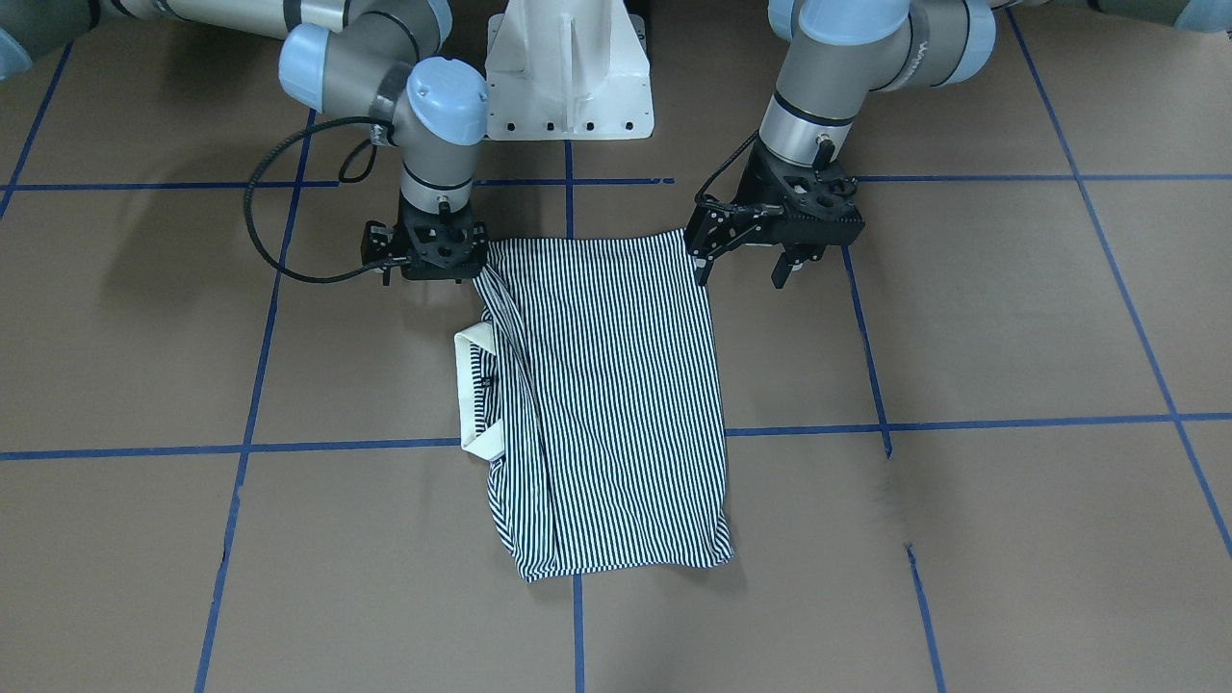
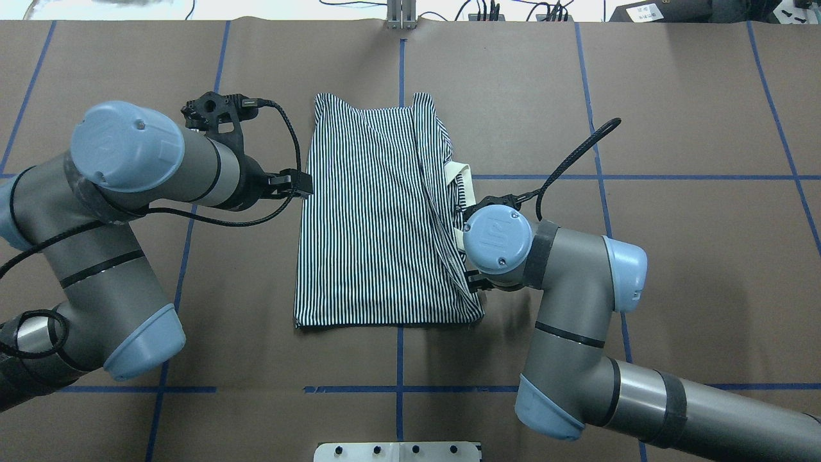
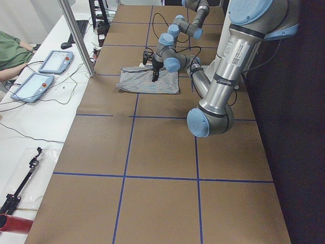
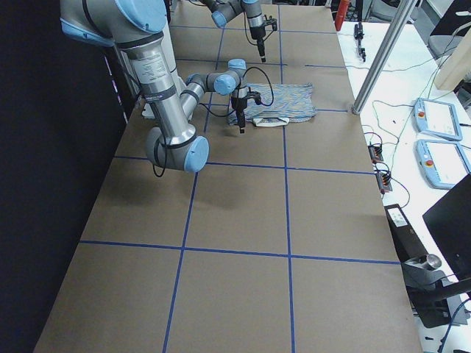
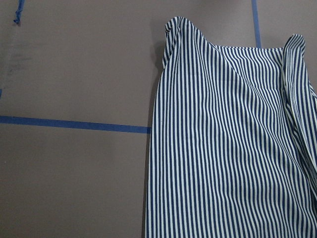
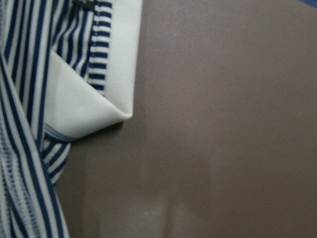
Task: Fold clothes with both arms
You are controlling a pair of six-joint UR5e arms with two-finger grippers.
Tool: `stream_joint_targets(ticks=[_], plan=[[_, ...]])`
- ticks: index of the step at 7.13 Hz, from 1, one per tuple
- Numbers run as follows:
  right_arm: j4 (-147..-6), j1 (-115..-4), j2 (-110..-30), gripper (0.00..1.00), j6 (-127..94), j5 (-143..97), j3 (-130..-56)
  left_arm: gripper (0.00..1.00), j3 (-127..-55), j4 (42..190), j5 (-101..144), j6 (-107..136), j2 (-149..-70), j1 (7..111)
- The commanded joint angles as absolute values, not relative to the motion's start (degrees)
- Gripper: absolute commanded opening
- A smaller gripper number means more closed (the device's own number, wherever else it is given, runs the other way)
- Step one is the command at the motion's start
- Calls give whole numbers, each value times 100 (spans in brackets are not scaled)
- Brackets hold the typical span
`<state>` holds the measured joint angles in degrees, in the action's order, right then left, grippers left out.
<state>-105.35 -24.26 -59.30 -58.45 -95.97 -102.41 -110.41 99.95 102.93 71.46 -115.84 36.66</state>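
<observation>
Left gripper (image 1: 741, 271): jaws apart, nothing between them. One finger (image 1: 705, 262) is well above the table, near the polo shirt's long edge on the pedestal base's robot-left side. It does not touch the shirt. Right gripper (image 1: 428, 262) points down at the shirt's corner near the base, on the robot-right side, hard against the cloth. Its fingers are apart, not clamped on fabric.

Shirt lies flat on the table (image 1: 962, 337), straight out from the pedestal base and near it. It is folded into a rough rectangle with the stripes running away from the base. Cream collar (image 1: 476, 385) pokes out of the long edge on the base's robot-right side, partway along. A raised fold ridge runs beside the collar along that edge. The two corners far from the base are slightly bunched.

Left arm (image 1: 818, 96) and right arm (image 1: 423, 115) reach out from either side of the base. A black cable (image 1: 255, 221) loops off the right wrist. Blue tape lines (image 1: 962, 423) grid the brown tabletop.

Far out from the base, past the table's edge, a white side bench (image 3: 30, 127) carries two teach pendants (image 3: 56, 61). A person's green sleeve (image 3: 10, 51) rests by them.
</observation>
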Motion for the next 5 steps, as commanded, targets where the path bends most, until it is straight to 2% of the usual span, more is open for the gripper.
stream_joint_targets(ticks=[1,3,4,5], plan=[[-10688,-2452,-5567,100,-5818,-9598,-10355,100,-11057,9984,10292,7137,-11575,3656],[-10531,-2487,-4566,100,-5696,-9563,-9278,100,-11118,9976,10301,7145,-11549,3674],[-10181,-2487,-4431,100,-5617,-9536,-8785,100,-11118,9976,10301,7154,-11540,3683],[-10160,-2479,-4395,100,-5512,-9493,-8589,100,-11118,9976,10301,7154,-11540,3683]])
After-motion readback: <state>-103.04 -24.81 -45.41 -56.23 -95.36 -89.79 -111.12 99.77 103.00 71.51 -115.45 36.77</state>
